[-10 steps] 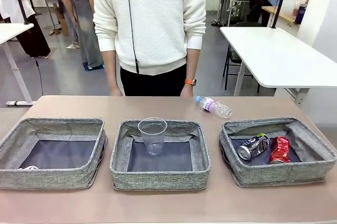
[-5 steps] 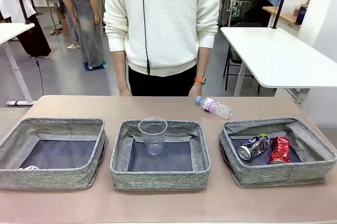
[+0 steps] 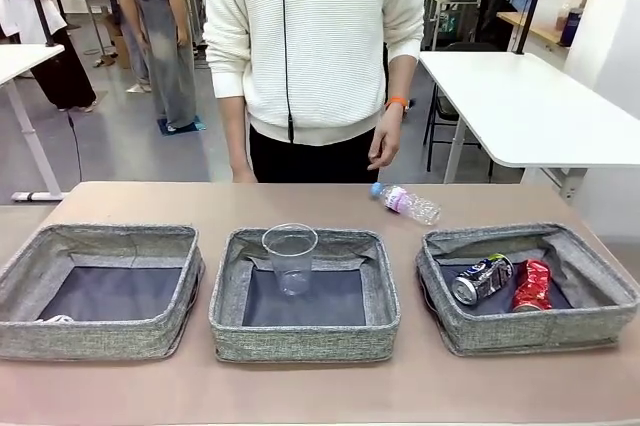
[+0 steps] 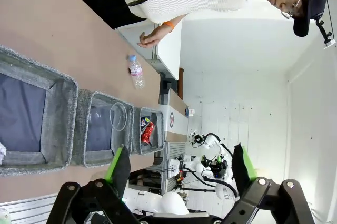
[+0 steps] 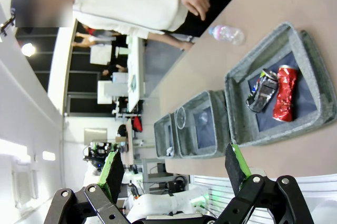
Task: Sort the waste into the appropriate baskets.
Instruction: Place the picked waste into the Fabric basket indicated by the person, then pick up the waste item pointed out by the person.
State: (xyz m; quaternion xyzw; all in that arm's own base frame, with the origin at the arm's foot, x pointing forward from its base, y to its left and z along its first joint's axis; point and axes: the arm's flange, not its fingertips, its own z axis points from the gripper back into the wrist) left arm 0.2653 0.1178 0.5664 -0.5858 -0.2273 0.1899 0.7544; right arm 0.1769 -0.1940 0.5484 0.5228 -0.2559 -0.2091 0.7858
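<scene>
Three grey woven baskets stand in a row. In the left basket a bit of crumpled white paper lies in the near corner. A clear plastic cup stands upright in the middle basket. The right basket holds a crushed dark blue-silver can and a crushed red can. The clear bottle with pink label lies on the table behind the right basket. My left gripper and right gripper hang open and empty, well back from the baskets.
A person in a white sweater stands at the far edge, one hand hanging above the table near the bottle. A white table stands behind at the right. Bare tabletop runs before and behind the baskets.
The person has stepped a little to the right and lifted the hand away from the table edge. Nothing on the table has moved.
</scene>
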